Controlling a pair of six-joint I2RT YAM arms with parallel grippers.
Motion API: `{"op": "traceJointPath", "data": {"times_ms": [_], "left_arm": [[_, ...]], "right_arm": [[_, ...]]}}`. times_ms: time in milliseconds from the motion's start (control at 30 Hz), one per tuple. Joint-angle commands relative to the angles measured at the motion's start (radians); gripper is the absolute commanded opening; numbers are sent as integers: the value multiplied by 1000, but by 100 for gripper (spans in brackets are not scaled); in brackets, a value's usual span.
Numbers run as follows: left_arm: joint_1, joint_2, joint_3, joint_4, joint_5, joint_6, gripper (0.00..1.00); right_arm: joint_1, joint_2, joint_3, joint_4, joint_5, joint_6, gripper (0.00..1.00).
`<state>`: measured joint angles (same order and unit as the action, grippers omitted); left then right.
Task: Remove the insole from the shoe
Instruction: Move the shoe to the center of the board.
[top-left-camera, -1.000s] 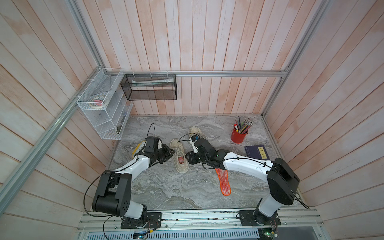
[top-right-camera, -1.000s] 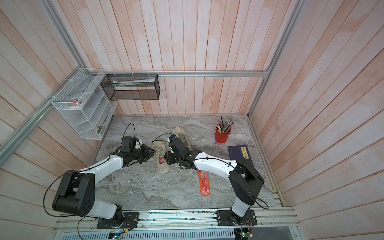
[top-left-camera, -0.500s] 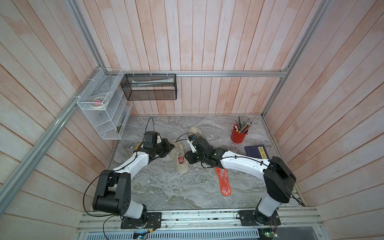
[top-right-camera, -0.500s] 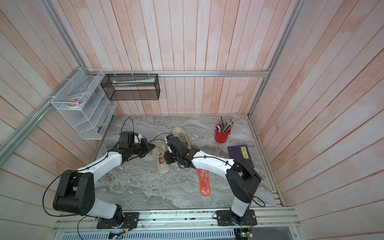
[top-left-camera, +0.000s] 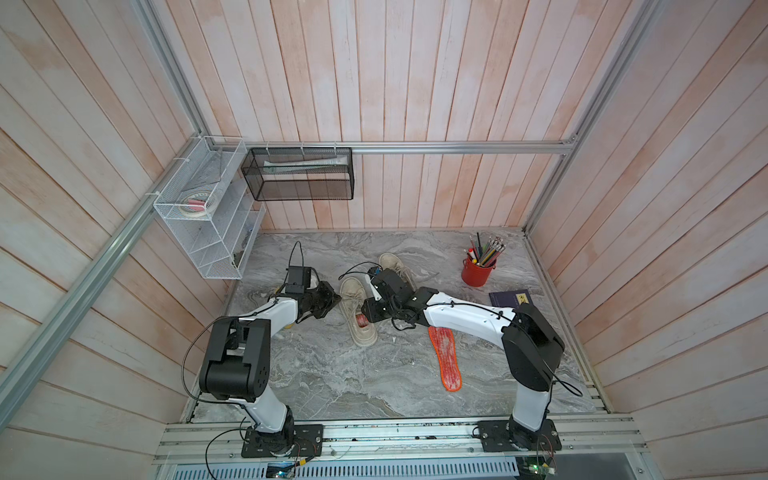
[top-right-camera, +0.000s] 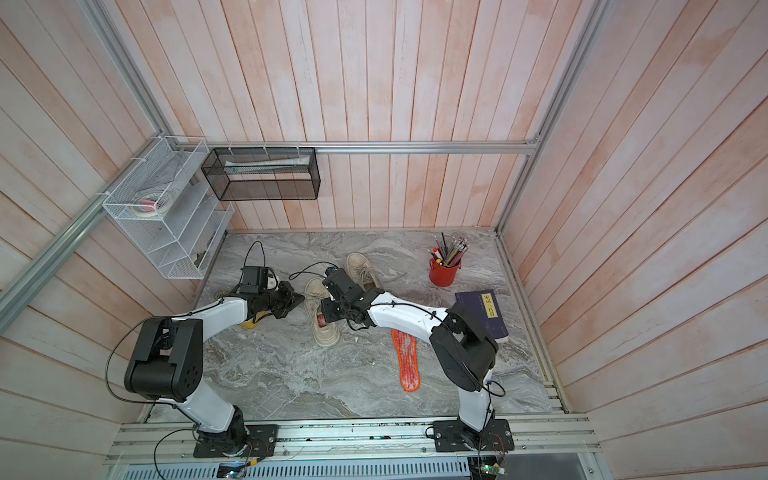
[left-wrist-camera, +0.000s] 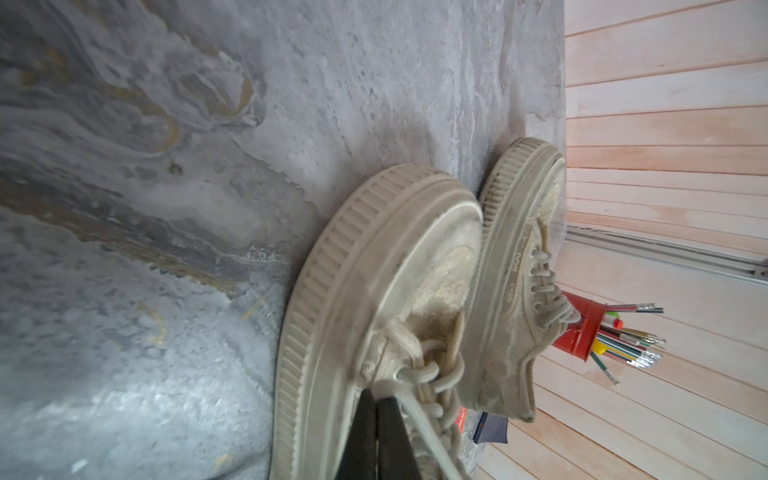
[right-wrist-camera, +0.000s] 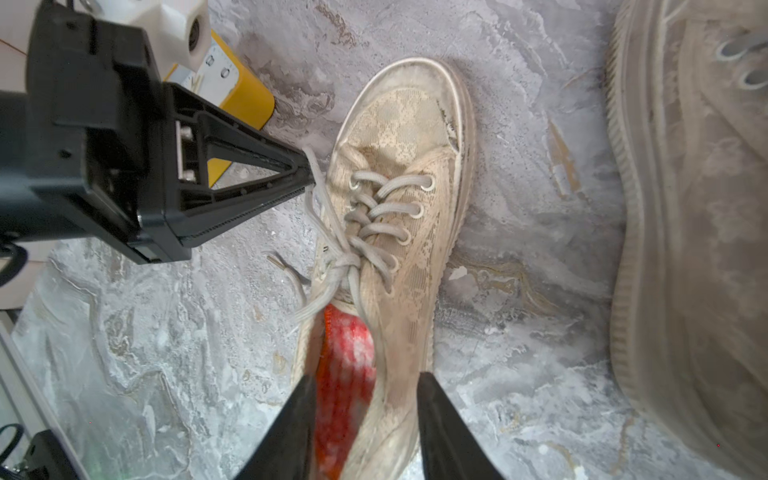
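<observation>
A beige lace-up shoe (top-left-camera: 358, 320) lies mid-table with a red insole (right-wrist-camera: 345, 365) showing in its opening. My left gripper (left-wrist-camera: 380, 395) is shut on the shoe's white lace (right-wrist-camera: 316, 195) beside the eyelets, seen in both top views (top-left-camera: 334, 297) (top-right-camera: 300, 298). My right gripper (right-wrist-camera: 365, 399) is open. One of its fingers (right-wrist-camera: 295, 424) sits by the insole's edge and the other lies outside the shoe's side wall, so the heel end stands between them. A second red insole (top-left-camera: 445, 357) lies flat on the table by the right arm.
A second beige shoe (top-left-camera: 395, 266) lies just behind the right wrist. A red pencil cup (top-left-camera: 477, 272) and a dark book (top-left-camera: 509, 298) stand at the right. A yellow object (right-wrist-camera: 237, 91) lies under the left arm. A wire rack (top-left-camera: 208, 232) and a mesh basket (top-left-camera: 299, 178) hang on the walls.
The left gripper has shifted a little along the shoe toward the back and has closed on the lace. The right gripper has moved left from beside the shoe to over its opening.
</observation>
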<state>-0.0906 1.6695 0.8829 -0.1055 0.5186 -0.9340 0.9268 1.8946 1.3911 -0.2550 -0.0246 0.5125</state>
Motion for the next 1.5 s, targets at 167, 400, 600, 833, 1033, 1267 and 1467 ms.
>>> {"op": "traceJointPath", "data": {"times_ms": [167, 400, 600, 833, 1033, 1267, 1467], "left_arm": [[6, 32, 22, -5, -47, 62, 0], [6, 45, 20, -1, -38, 67, 0], [6, 42, 25, -8, -38, 70, 0], [6, 45, 28, -9, -31, 75, 0], [6, 35, 28, -19, -32, 83, 0], [6, 31, 25, -28, -31, 89, 0], [6, 30, 32, -35, -34, 95, 0]], "right_arm": [[3, 40, 107, -95, -17, 6, 37], [3, 20, 69, -34, -172, 123, 29], [3, 65, 82, -79, -159, 186, 28], [2, 123, 128, -146, -16, 185, 33], [0, 199, 226, -203, 88, 173, 33], [0, 276, 325, -252, 180, 131, 30], [0, 265, 336, -250, 170, 110, 13]]}}
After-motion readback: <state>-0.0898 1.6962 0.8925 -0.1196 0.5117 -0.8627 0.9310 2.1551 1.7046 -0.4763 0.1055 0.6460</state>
